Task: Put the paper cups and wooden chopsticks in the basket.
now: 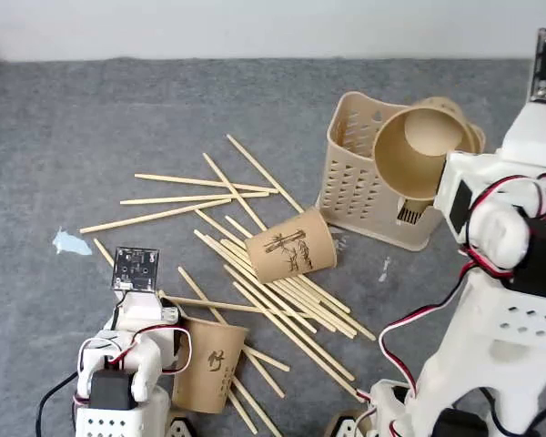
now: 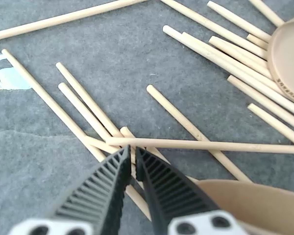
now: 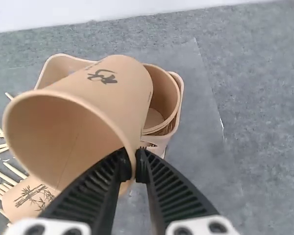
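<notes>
Two end effectors to log. The right end effector point(image 3: 132, 164) has its jaws clamped on the rim wall of a tan paper cup with black print point(image 3: 83, 112). The cup is held tilted on its side over the edge of the beige perforated plastic basket point(image 1: 355, 182).

The left end effector point(image 2: 132, 154) has its jaws low over the pale wooden chopsticks point(image 2: 186, 125). I cannot tell whether it nips one.

Step in hand, as I judge it: dropping the held cup into the basket. The next move calls for swinging the cup's base down over the opening, then parting the jaws.

Counts:
- Cups: at least five.
  - one is held
  - at least two nested plain tan cups are already standing in the basket
  - a bamboo-printed cup point(image 1: 291, 244) lies across the stick heap
  - another cup point(image 1: 209, 364) lies beside the left arm
- Basket: one.
- Chopsticks: roughly twenty, scattered on the grey counter point(image 1: 118, 109). They overlap too much for an exact tally, and none seen in the basket.
</notes>
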Robot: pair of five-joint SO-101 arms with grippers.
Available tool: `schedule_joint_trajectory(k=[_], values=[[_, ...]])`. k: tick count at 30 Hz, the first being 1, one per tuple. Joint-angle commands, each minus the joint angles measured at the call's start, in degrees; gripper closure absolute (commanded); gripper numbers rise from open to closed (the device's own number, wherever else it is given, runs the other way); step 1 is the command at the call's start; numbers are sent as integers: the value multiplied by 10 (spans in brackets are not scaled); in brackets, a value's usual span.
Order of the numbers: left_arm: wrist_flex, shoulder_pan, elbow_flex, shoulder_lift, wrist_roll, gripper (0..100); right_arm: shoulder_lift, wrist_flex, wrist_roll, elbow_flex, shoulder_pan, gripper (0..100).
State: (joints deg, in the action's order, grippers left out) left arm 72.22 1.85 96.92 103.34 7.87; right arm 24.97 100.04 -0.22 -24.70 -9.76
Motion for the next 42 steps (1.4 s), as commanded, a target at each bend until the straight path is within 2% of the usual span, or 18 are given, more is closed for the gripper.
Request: schedule_joint_trajectory(k=[1, 10, 16, 18, 22, 24, 35, 42], values=[[2, -1, -5, 10, 6, 986, 2, 10, -18, -3, -7, 991], [2, -1, -5, 10, 6, 986, -46, 7, -77, 18, -27, 991], [2, -1, -5, 10, 6, 986, -58, 7, -76, 18, -29, 988], [2, -1, -5, 10, 6, 986, -58, 7, -76, 14, -27, 957], [2, -1, -5, 10, 6, 986, -65, 6, -76, -6, -27, 832], [2, -1, -5, 10, 6, 986, -65, -16, -76, -6, -27, 815], [2, -1, -5, 10, 6, 986, -70, -154, -72, 0, -26, 874], [2, -1, -5, 10, 6, 986, -114, -137, -72, -1, -12, 874]])
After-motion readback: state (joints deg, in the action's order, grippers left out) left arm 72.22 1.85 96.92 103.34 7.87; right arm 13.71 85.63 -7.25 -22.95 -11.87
